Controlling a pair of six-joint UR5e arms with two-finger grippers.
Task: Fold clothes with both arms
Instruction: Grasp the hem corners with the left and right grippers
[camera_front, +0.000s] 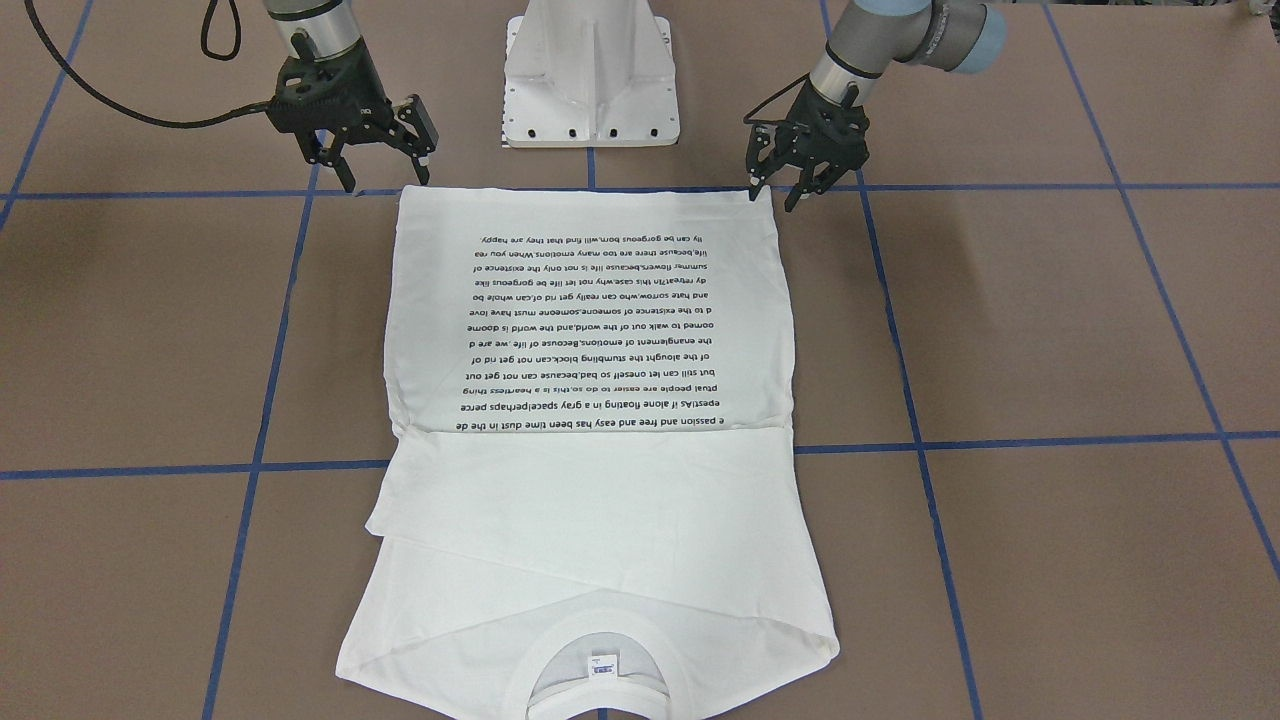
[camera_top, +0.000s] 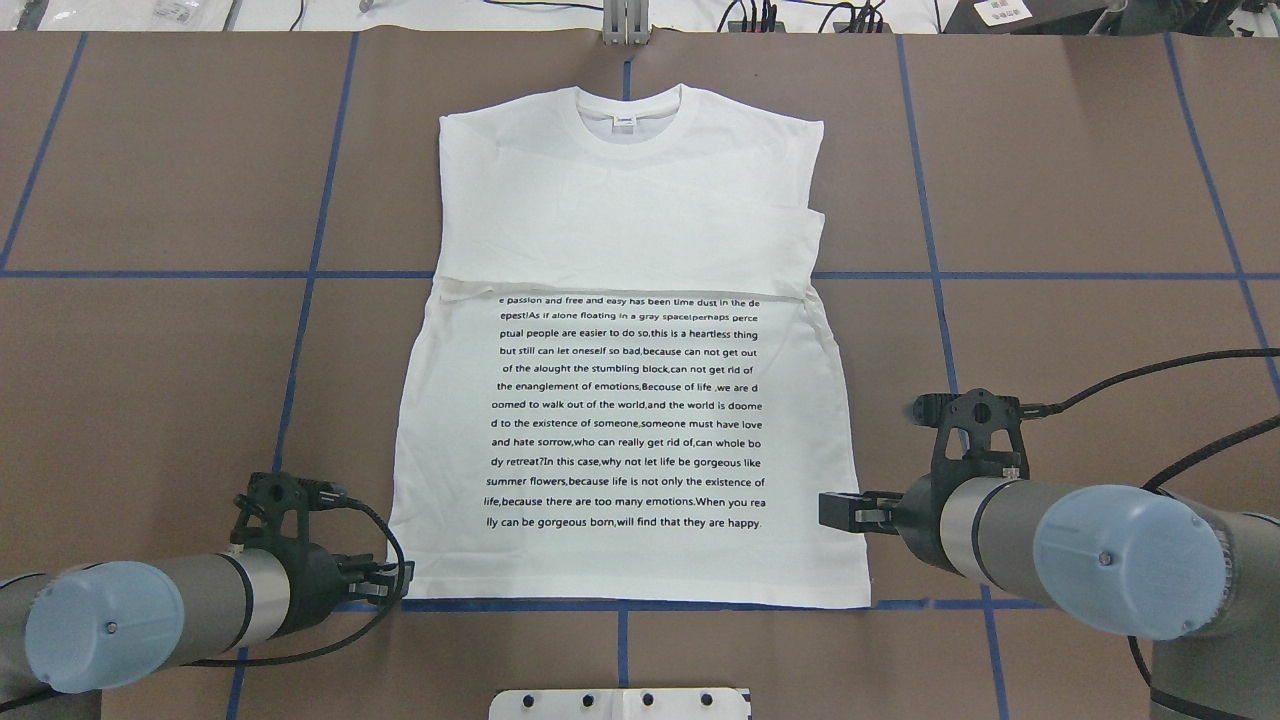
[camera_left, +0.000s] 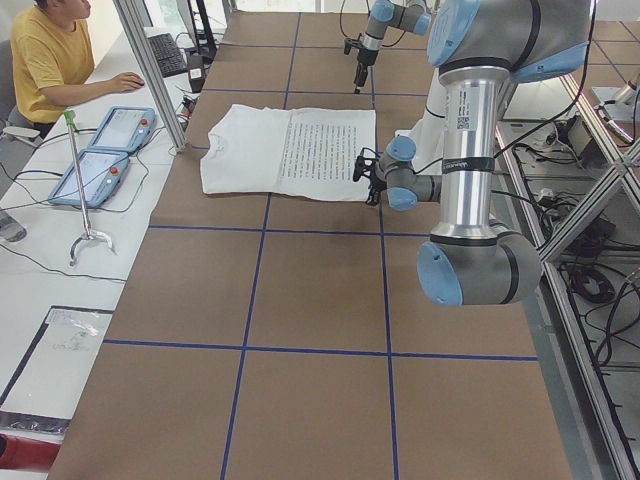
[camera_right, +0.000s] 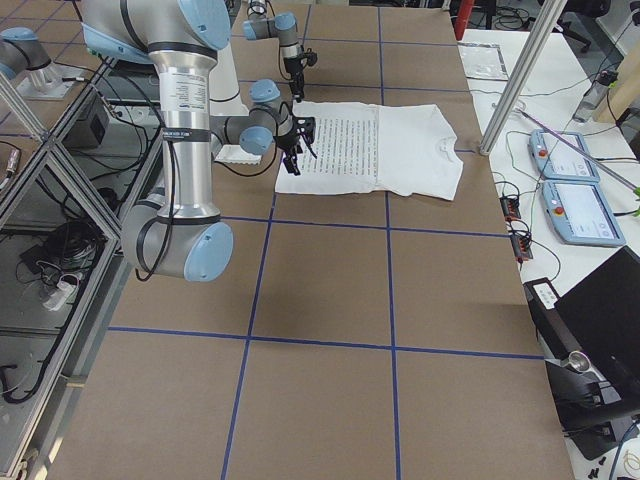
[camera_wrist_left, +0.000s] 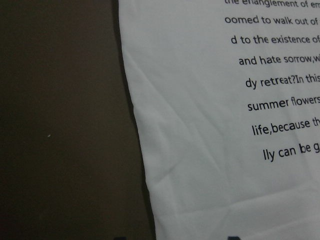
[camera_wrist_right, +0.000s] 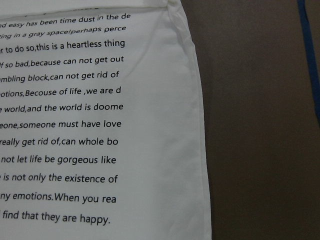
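You have the white T-shirt (camera_top: 620, 400) lying flat in the middle of the brown counter (camera_top: 1080, 180). Its ribbed collar (camera_top: 628, 112) is at the far edge and its hem is nearest the robot, along a blue tape line (camera_top: 620, 606). The lines of black text face up on the near half. The far half is plain white, with a folded layer of cloth crossing it and ending just above the top line of text.

Your left tool (camera_front: 775, 195) sits at the near-left hem corner with its two fingers spread apart, holding nothing. Your right tool (camera_front: 387, 182) is at the near-right side of the hem, fingers also wide apart and empty. The left tips are just beside the cloth edge; you cannot tell whether they touch it. The right tips are well above the counter.

Each wrist camera looks down on its own side edge of the shirt and the dark counter beside it. The white pedestal base (camera_front: 592, 75) stands between the two arms.
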